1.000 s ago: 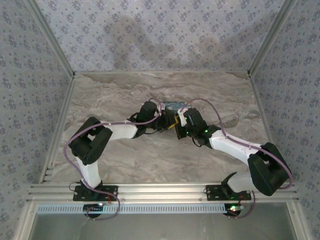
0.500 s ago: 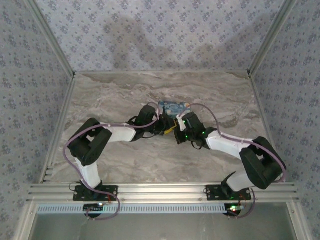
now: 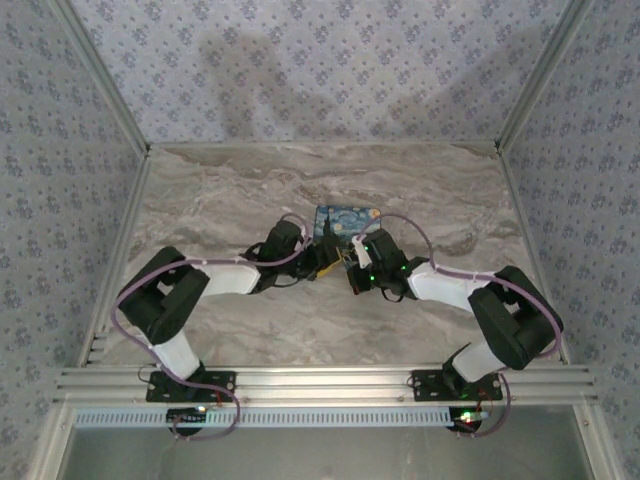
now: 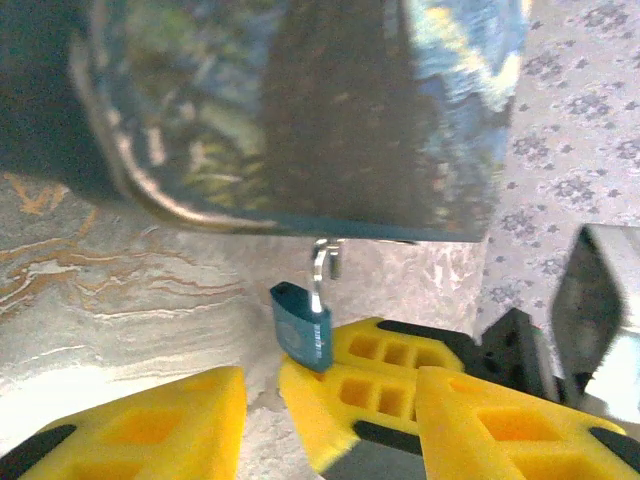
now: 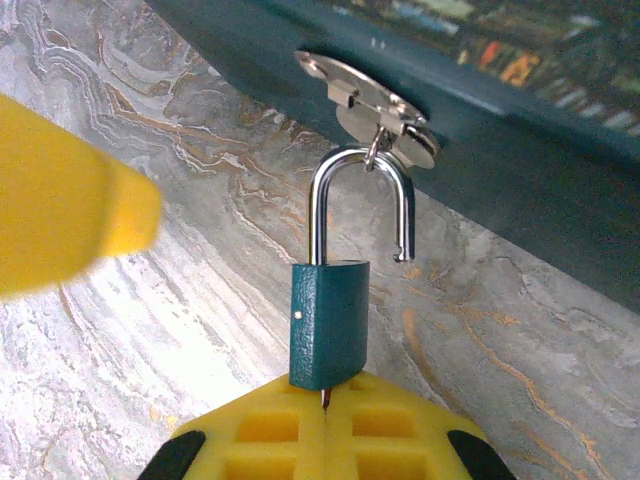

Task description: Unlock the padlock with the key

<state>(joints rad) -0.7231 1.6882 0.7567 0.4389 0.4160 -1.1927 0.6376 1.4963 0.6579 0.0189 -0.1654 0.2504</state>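
Right gripper point(image 5: 325, 412): yellow fingers pressed together under the padlock point(image 5: 328, 322), pinching a sliver of key point(image 5: 323, 398) at its base. Left gripper point(image 3: 320, 264) just beside it, jaws standing apart, nothing gripped. Padlock teal, upright above the marble table point(image 5: 150, 330); one shackle end out of the body, the loop hooked through the hasp point(image 5: 365, 100) of the painted tin box point(image 5: 560, 150) behind.

Key point(image 5: 323, 399) mostly hidden between the right fingers point(image 5: 262, 432)
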